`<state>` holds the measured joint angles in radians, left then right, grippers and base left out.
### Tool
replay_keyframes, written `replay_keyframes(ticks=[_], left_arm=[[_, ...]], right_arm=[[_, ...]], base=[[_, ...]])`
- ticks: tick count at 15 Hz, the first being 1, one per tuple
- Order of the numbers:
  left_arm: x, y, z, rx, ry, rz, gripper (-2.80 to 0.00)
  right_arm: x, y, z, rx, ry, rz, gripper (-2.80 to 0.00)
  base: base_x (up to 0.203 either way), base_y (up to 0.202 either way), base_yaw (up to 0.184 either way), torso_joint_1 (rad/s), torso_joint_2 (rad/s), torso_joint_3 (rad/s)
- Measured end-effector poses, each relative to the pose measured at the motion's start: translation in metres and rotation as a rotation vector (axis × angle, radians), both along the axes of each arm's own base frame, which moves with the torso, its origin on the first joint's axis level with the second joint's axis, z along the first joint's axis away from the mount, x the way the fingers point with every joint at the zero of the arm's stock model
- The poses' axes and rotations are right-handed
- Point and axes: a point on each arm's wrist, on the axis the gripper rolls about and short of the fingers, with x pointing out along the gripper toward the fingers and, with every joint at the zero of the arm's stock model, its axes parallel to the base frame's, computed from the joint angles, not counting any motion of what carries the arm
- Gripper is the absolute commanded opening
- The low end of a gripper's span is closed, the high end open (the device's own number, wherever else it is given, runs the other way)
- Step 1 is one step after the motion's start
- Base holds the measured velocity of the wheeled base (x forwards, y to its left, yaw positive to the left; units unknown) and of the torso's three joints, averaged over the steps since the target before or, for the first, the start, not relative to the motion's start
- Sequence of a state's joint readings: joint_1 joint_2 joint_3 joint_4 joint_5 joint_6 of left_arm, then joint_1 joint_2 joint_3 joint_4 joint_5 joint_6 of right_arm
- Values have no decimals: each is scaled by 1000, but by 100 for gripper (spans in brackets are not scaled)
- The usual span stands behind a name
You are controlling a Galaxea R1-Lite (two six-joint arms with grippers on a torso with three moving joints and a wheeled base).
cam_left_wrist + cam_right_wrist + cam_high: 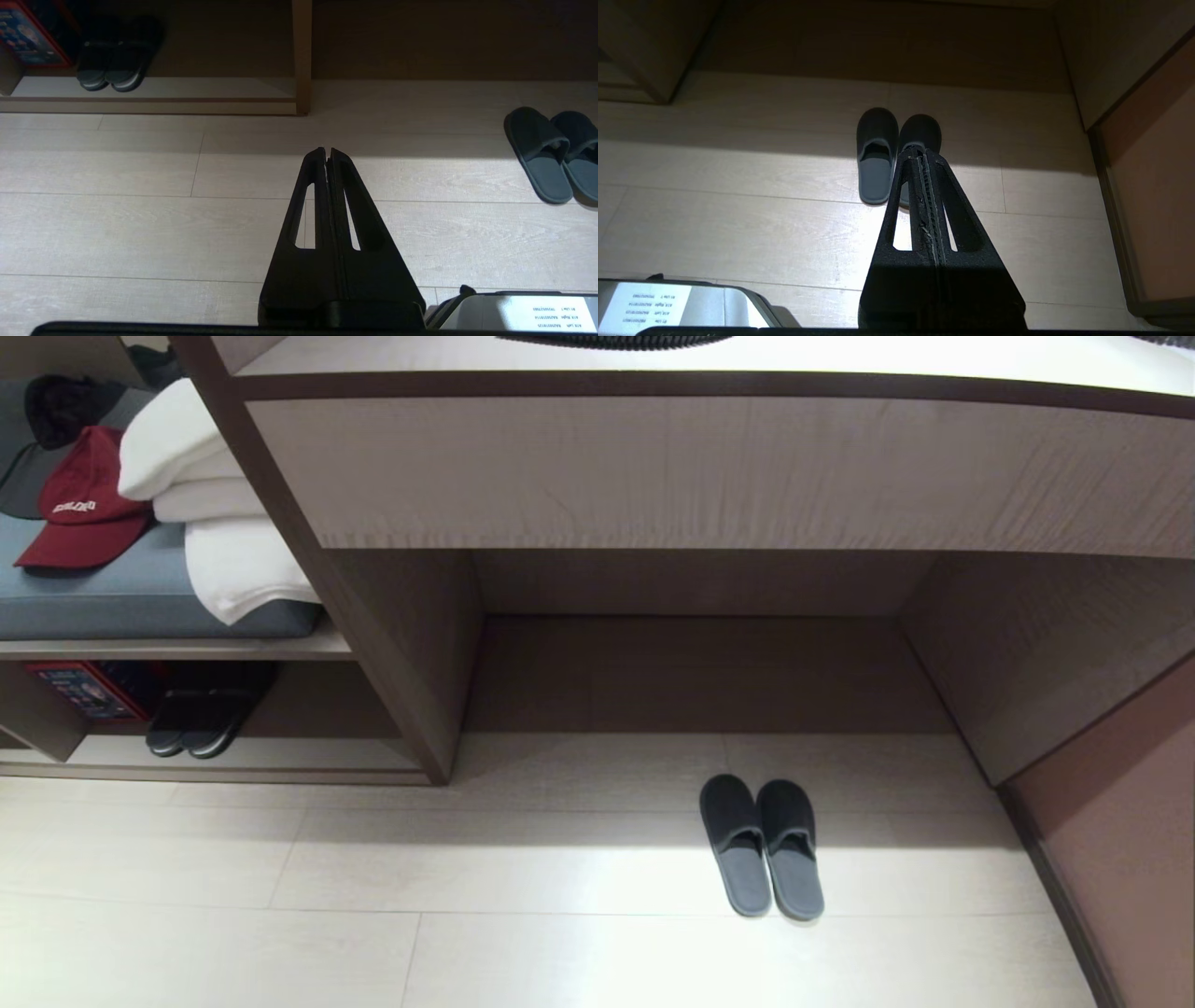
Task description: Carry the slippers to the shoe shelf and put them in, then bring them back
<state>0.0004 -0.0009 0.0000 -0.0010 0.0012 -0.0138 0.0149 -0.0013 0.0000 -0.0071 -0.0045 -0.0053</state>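
The pair of flat dark grey-blue open-heel slippers (pixel 762 847) lies side by side on the pale plank floor (pixel 280 896), toes at the mouth of the desk recess (pixel 700 672). Nothing is lifted, so by my judgement both carries remain to be done. The low beige wood-grain shoe shelf (pixel 280 753) stands well apart at the left, holding another dark pair (pixel 191 733). Neither arm shows from the head. Only the wrist views show the left gripper (pixel 327 153) and right gripper (pixel 920 150), both pressed together, empty, above the floor.

Grey-blue slippers (pixel 762 845), red cap (pixel 82 499), white towels (pixel 210 504).
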Motion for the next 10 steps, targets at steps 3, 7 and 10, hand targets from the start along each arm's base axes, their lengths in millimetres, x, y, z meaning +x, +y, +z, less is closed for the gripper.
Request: replay_keyframes(ticks=[3, 7, 10], left_arm=[[0, 0, 0, 1, 0, 0, -280], [0, 0, 0, -1, 0, 1, -280], [0, 0, 0, 0, 0, 0, -280]], right_arm=[[0, 0, 0, 1, 0, 0, -280], [0, 0, 0, 0, 0, 0, -280], [0, 0, 0, 1, 0, 0, -280]], base=[[0, 0, 0, 4, -1, 202], [0, 0, 0, 2, 2, 203], [0, 0, 0, 4, 3, 199]])
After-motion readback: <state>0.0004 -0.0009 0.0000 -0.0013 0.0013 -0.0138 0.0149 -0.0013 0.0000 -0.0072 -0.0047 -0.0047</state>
